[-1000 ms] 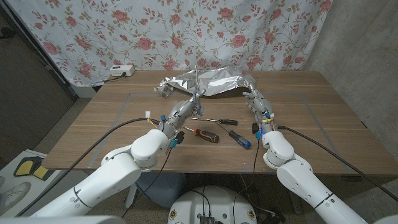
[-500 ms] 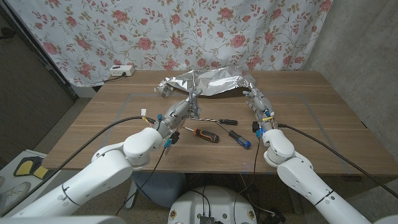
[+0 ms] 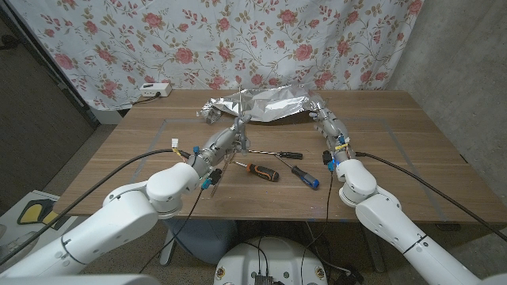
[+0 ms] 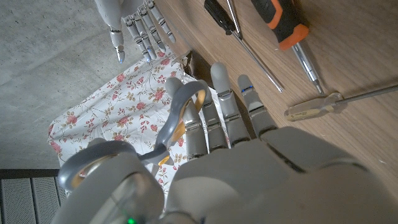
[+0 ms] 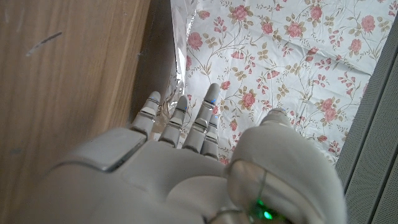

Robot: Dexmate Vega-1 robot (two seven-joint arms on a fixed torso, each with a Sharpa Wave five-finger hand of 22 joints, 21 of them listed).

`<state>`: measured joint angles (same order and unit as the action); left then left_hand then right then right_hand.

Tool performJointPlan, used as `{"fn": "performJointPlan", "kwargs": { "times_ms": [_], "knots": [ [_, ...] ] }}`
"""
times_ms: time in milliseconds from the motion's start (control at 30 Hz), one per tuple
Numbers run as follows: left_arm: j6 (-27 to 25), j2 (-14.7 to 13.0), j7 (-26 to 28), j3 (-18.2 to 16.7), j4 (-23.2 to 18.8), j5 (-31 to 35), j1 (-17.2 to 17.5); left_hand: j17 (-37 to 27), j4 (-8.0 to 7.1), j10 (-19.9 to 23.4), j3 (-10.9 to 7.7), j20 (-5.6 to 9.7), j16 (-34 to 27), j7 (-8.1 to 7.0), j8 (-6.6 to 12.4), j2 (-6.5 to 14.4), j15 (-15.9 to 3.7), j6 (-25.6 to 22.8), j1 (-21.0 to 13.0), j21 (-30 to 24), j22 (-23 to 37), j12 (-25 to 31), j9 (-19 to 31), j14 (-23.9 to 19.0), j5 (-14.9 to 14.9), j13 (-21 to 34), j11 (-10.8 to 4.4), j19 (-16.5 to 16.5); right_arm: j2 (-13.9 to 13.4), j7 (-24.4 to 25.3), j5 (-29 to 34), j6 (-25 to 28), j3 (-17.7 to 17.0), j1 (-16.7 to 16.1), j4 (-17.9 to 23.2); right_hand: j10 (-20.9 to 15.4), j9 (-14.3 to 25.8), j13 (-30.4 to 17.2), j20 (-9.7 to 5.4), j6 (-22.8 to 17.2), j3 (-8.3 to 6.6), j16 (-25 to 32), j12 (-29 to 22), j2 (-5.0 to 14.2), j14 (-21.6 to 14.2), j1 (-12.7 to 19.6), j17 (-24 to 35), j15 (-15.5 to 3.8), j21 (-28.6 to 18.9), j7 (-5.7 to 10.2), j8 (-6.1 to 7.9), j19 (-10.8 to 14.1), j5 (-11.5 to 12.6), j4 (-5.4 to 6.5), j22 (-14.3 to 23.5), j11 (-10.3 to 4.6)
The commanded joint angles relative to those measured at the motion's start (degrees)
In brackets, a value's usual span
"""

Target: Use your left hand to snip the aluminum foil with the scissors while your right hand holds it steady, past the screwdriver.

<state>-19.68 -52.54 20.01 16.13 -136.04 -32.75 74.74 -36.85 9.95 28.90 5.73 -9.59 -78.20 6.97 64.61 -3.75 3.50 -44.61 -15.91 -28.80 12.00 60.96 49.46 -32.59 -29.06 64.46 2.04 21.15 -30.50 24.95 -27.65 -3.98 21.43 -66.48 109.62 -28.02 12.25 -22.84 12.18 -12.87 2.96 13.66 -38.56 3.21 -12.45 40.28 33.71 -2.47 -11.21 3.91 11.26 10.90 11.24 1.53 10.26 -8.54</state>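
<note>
On the wooden table before a floral curtain, left hand grips scissors

Crumpled silver aluminum foil lies at the bench's far edge, grey-handled scissors raised just before it, screwdriver lying nearer on the wood.

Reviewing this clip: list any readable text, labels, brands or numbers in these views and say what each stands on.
None can be read in any view.
Small tags on the cables near the left hand and right hand: too small to read.
White box at the table's far edge: no legible marking.
</note>
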Motion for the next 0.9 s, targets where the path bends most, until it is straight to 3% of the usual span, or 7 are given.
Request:
{"fn": "performJointPlan", "kwargs": {
  "times_ms": [33,267,400,900],
  "knots": [
    [-0.1,-1.1,0.2,-1.6,-0.9,-1.4,1.6,0.2,-13.81,1.7,14.45,0.12,-0.5,2.02,0.63,-6.5,0.05,1.6,5.1,-0.6,0.9,25.5,0.5,-0.9,-0.5,4.7,-0.68,0.9,-1.7,-0.1,2.0,1.8,-0.2,1.4,0.5,-0.3,0.1,-0.1,0.00,-0.2,0.13,0.4,-0.3,0.10,-0.6,0.5,0.0,-5.48,-0.2,0.33,0.36,0.1,0.2,-0.33,0.1,-0.21],
    [0.0,-1.3,0.9,-2.4,-1.2,-1.7,2.8,0.4,-13.40,2.4,14.39,0.47,-1.0,1.97,0.70,-6.4,-0.11,1.3,4.5,-1.0,1.6,25.6,0.5,-1.4,-0.7,4.5,-0.69,1.5,-2.8,1.7,6.1,3.9,0.6,2.2,0.9,-0.5,0.1,-0.1,0.00,-0.2,0.15,0.4,-0.4,-0.06,-0.8,0.5,-0.1,-6.03,-0.2,0.31,0.36,0.2,0.1,-0.59,0.1,-0.36],
    [0.0,-1.4,1.3,-2.9,-1.3,-2.1,3.7,0.9,-13.33,2.5,14.35,0.47,-0.9,1.83,0.96,-6.3,-0.44,1.4,4.3,-1.1,1.9,25.9,0.9,-1.6,-0.7,4.8,-0.89,1.7,-2.8,2.5,7.7,4.9,0.9,2.7,1.1,-0.3,0.1,-0.1,-0.02,-0.2,0.01,0.2,-0.3,-0.30,-1.1,1.2,-0.8,-4.57,-0.2,0.41,0.38,0.3,0.1,-1.21,0.0,-0.40],
    [-0.2,-1.2,2.9,-3.5,-2.1,-2.0,5.3,1.4,-13.08,3.3,14.12,0.95,-1.5,1.55,0.70,-5.8,-1.25,0.3,3.4,-1.5,2.8,25.2,-0.1,-2.3,-0.7,3.3,-1.39,2.1,-3.7,3.5,14.1,8.6,2.5,5.3,1.4,0.9,0.1,0.5,-0.09,0.0,-0.73,-0.6,0.8,0.10,-0.1,2.8,-1.9,-5.28,-0.3,0.65,0.46,0.5,0.1,-2.36,0.0,-0.73]
  ]
}}
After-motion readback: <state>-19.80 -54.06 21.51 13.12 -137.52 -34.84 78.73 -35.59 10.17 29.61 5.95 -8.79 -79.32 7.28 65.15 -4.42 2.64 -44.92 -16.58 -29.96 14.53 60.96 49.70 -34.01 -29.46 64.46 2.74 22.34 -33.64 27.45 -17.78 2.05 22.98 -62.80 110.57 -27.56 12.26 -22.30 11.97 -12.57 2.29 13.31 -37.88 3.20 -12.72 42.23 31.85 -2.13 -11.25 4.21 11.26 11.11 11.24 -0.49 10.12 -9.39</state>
